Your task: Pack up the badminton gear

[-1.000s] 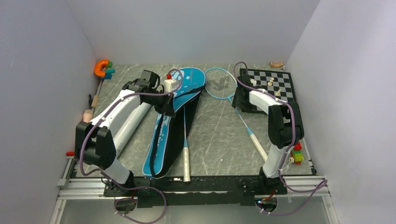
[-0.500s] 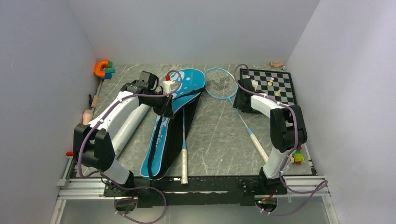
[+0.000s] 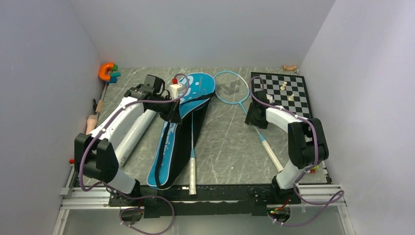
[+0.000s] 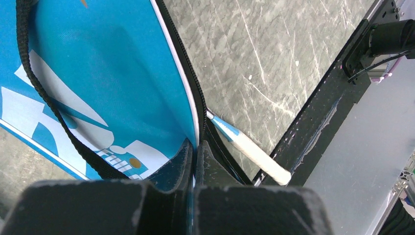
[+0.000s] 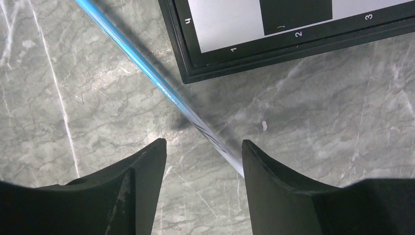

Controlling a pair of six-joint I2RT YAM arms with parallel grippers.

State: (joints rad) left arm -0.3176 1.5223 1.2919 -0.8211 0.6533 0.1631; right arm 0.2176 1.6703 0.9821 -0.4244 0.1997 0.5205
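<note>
Right arm: elbow has swung out toward the near right corner over the last second, and the right fingers (image 3: 254, 115) have moved off the left edge of the chessboard (image 3: 288, 93) and nearer along the shaft of the loose racket (image 3: 234, 87). Left arm has barely shifted. Right wrist view: right fingers (image 5: 147, 164) spread open, one on each side of the thin blue shaft (image 5: 147, 71). The shaft passes nearer the right-hand finger; whether it touches cannot be told. Corner of the chessboard (image 5: 293, 46) lies just beyond. The loose racket lies flat on the grey marbled surface (image 3: 220, 142), head at the far side beside the top of the bag, pale handle (image 3: 272, 155) toward the near right. Left fingers (image 3: 171, 108) sit at the opening edge of the blue racket bag (image 3: 182, 132). Left wrist view: left fingers (image 4: 177, 161) pressed together, pinching the zipper edge of the bag (image 4: 112, 78), with the black strap (image 4: 41, 95) looping across the blue panel. Second racket sits inside the bag; its pale handle (image 3: 192, 172) (image 4: 257, 155) sticks out of the bag toward the near edge. Long white tube (image 3: 137, 137) lies left of the bag, beside the left arm. Orange C-shaped toy (image 3: 105, 71) sits in the far left corner, well apart.
</note>
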